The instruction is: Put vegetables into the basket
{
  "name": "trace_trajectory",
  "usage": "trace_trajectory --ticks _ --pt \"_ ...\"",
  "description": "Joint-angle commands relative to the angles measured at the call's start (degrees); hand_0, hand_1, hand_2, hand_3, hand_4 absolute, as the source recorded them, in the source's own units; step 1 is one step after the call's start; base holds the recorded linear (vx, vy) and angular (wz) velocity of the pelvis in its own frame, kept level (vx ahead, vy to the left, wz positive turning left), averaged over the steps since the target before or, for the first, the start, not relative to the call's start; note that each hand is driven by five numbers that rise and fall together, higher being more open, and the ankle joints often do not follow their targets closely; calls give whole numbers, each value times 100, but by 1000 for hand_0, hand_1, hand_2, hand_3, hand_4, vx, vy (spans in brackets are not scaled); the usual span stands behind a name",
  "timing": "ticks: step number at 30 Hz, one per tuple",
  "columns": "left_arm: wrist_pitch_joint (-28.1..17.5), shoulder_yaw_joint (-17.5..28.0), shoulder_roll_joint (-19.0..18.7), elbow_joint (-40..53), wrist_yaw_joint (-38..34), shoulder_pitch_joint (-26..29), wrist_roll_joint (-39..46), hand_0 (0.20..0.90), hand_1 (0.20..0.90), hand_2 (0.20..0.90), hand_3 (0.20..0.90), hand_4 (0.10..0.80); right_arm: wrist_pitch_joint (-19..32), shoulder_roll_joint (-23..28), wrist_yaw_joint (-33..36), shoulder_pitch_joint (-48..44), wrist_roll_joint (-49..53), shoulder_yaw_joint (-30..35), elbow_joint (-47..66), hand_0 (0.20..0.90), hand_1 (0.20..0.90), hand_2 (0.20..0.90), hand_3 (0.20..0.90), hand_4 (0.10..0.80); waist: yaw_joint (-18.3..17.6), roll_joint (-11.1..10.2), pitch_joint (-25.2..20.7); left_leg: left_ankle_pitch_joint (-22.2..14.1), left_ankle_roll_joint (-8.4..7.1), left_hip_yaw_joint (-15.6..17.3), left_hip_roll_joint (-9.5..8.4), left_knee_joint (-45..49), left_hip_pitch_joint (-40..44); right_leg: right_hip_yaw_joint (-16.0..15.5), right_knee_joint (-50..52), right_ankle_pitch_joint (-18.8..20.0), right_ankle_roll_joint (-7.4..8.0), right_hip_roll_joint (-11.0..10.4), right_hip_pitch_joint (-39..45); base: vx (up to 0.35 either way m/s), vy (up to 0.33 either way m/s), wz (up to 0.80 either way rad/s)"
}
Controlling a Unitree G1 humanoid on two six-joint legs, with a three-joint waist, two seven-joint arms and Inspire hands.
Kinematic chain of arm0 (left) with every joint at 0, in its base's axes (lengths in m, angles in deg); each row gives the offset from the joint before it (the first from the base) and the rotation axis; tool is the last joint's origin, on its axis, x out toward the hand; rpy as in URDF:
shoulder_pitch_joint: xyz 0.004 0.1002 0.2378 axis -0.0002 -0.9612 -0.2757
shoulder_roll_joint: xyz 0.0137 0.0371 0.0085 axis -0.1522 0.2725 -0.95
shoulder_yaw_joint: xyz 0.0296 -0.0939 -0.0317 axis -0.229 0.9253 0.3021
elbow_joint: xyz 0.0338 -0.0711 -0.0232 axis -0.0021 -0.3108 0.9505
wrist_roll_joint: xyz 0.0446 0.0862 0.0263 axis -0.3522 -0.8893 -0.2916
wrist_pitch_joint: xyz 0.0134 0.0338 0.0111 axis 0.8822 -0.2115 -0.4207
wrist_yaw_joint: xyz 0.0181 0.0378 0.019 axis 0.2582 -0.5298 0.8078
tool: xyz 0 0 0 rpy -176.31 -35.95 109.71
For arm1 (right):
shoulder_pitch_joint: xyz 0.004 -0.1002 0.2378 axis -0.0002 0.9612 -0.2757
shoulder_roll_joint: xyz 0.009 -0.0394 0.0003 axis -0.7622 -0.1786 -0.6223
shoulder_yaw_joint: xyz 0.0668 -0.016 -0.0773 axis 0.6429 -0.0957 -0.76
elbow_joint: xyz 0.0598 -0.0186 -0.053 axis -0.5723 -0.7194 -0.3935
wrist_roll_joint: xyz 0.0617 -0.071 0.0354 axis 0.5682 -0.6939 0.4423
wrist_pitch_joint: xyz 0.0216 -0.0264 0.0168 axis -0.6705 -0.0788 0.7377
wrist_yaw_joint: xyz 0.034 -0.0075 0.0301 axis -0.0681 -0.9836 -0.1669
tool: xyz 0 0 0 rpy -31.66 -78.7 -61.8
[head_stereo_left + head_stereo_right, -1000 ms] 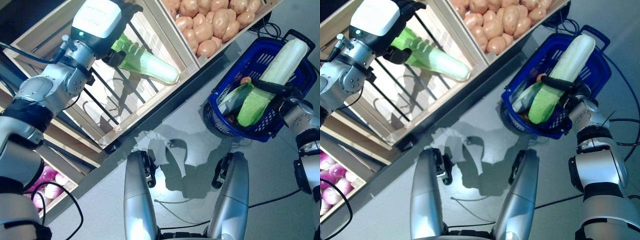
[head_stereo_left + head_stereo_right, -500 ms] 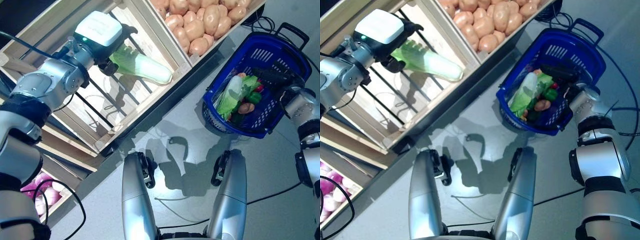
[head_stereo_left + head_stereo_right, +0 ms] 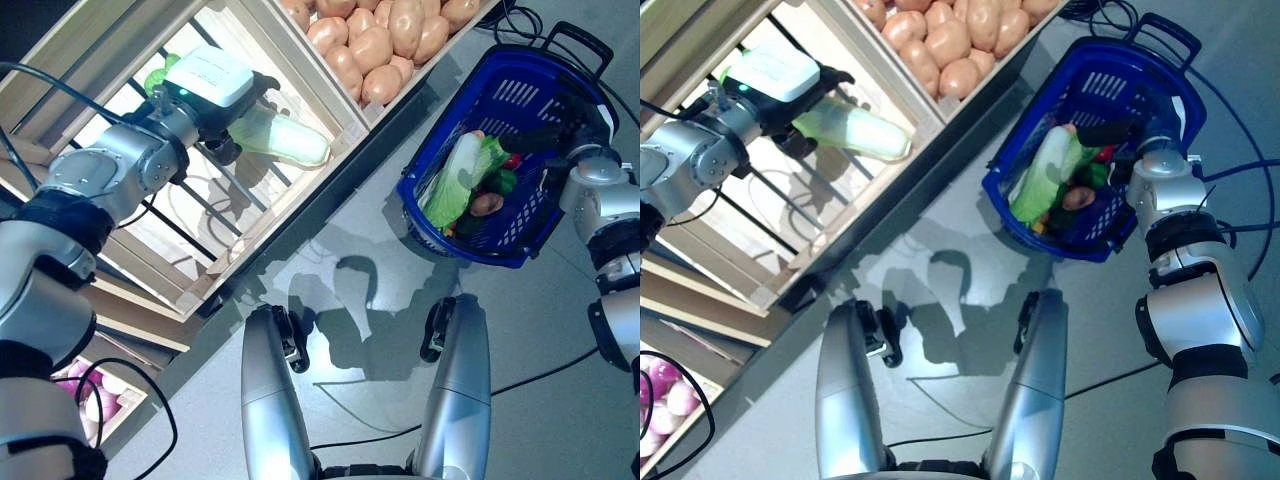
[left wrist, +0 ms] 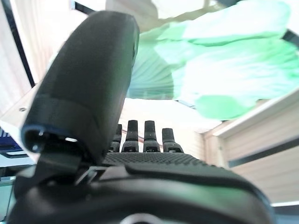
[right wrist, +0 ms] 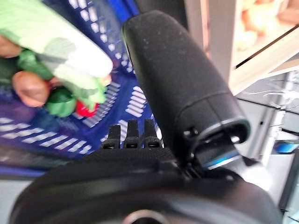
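A pale green cabbage (image 3: 285, 140) lies in a slatted wooden crate (image 3: 150, 240). My left hand (image 3: 212, 82) moves over its middle, fingers straight. In the left wrist view the cabbage (image 4: 210, 70) shows just past the open left hand (image 4: 154, 161). The blue basket (image 3: 490, 250) stands on the floor at the right. It holds another cabbage (image 3: 447, 185), green peppers, a potato (image 3: 487, 203) and something red. My right hand (image 3: 552, 136) hovers over the basket's right side, open and empty. The right wrist view shows the right hand (image 5: 140, 158) above that cabbage (image 5: 56, 46).
A crate of potatoes (image 3: 390, 40) sits at the top, beside the cabbage crate. Purple onions (image 3: 90, 395) lie in a lower crate at the left edge. Grey floor (image 3: 350, 240) runs between the crates and the basket.
My right hand let go of the long cabbage it held across the basket; it now lies inside. The whole view has shifted. My left hand stays at the crate cabbage.
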Motion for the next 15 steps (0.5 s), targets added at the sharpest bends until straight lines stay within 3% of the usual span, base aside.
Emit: trace_trajectory --ticks 1,7,15 --pt "260 431 42 14 -213 407 273 900 900 900 900 800 740 -72 448 37 55 205 201 900 900 900 900 800 -41 63 -703 142 -582 -673 194 -744 -150 106 -624 316 188 -406 338 -51 24 0" --pt "435 464 505 -297 -184 352 378 900 900 900 900 800 904 -216 470 63 203 331 120 900 900 900 900 800 -90 22 -597 123 -577 -669 225 -739 -203 110 -646 359 212 -406 272 -42 9 -1" --pt "990 473 1130 -966 -34 256 388 900 900 900 900 800 1062 -365 390 68 295 371 2 900 900 900 900 800 -179 -82 -458 113 -592 -685 287 -664 -282 136 -649 415 229 -360 210 -16 6 -10"
